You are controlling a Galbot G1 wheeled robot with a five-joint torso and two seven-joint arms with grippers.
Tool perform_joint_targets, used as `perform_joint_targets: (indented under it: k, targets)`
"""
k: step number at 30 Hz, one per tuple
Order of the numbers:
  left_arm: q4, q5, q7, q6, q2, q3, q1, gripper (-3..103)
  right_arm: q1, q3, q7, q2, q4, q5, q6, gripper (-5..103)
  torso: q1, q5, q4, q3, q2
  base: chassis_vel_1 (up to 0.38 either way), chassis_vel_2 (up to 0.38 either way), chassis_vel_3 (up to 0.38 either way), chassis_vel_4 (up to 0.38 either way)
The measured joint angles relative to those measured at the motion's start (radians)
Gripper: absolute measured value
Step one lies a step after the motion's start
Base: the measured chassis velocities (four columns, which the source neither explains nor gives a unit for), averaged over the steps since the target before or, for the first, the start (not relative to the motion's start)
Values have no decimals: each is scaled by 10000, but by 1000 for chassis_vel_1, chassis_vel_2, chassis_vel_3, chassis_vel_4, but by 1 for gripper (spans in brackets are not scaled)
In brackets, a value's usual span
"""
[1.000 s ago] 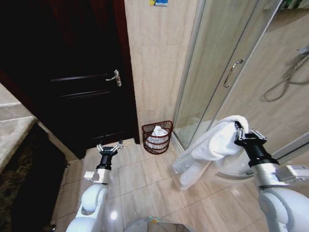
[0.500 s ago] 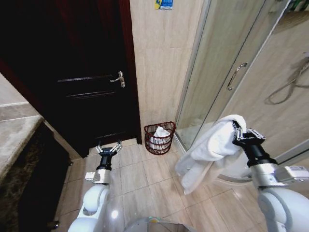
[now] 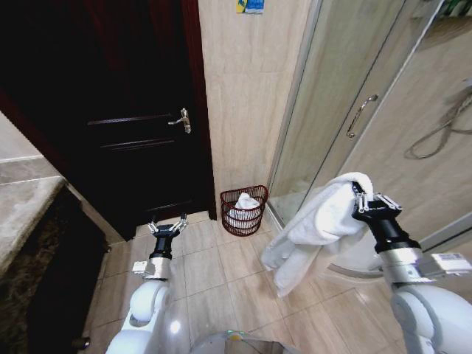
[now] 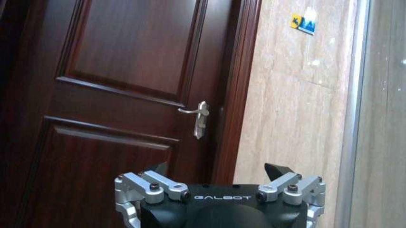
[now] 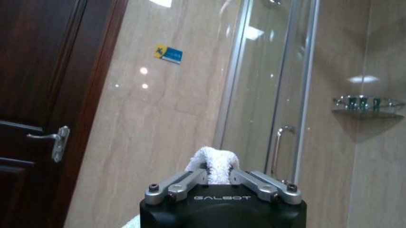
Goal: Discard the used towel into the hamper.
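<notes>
From the head, the right gripper (image 3: 366, 203) is clamped on a fold of the white towel (image 3: 313, 232), which hangs limp beside the shower door (image 3: 335, 125), well apart from the hamper (image 3: 242, 210) on the floor against the wall, white cloth already inside; the left gripper (image 3: 167, 228) waits low with its fingers spread. The left wrist shows those spread jaws facing the dark door (image 4: 120, 95). At the right wrist the fingers (image 5: 184, 183) pinch a bunched ridge of towel (image 5: 214, 164): soft, light and floppy, probably best kept by this fold.

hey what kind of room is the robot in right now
Most likely a bathroom, perhaps in a hotel or home. A glass shower enclosure with a hose stands on the right, the floor and walls are tiled, and a small hamper holding something white sits by the dark wooden door.
</notes>
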Motion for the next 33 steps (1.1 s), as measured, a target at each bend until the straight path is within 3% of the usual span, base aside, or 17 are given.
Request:
perform_joint_targets:
  k: [19,33]
  targets:
    - [35,189,-267,-212,-16,-12,72,100,-37,12,-181,15,-118,29,114,3,-17,0,1,-20,-31,6,23,22,-1]
    - [-108,237,-331,-255,-64,31,229,100,-235,-115,-243,91,-39,-20,316,3,-17,-1,-1,-24,-43,-172,177,173,-173]
